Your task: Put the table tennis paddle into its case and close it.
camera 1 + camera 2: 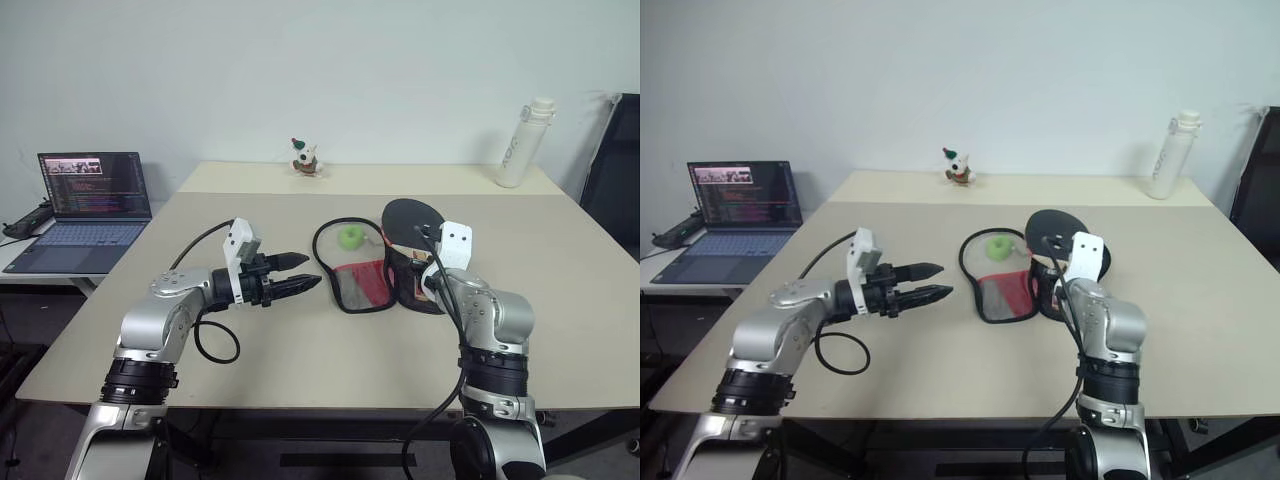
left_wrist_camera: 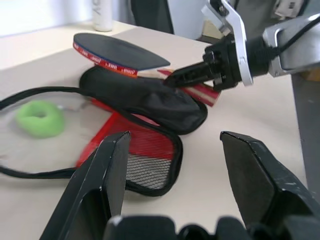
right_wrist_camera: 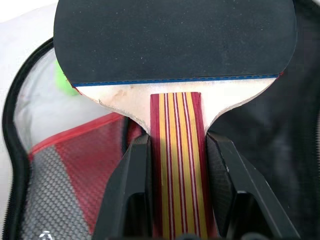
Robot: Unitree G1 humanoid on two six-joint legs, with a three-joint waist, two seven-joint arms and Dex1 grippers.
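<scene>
The soft black-and-red zip case lay open near the middle of the wide tan table, with bare tabletop all around it. The right gripper pinched the striped wooden handle of the flat, round black rubber paddle between its two fingers, holding it just above the case's black flap. The left gripper hung beside the case with fingers spread, holding nothing.

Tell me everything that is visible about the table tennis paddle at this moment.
The table tennis paddle has a round black rubber face with a thin blue line at its lower edge, a pale wooden neck, and a handle with red and yellow stripes. The right tool is shut on the handle, one black finger on each side. The paddle is held roughly flat, raised over the open case, a black fabric pouch with a red mesh panel that lies on the table.
</scene>
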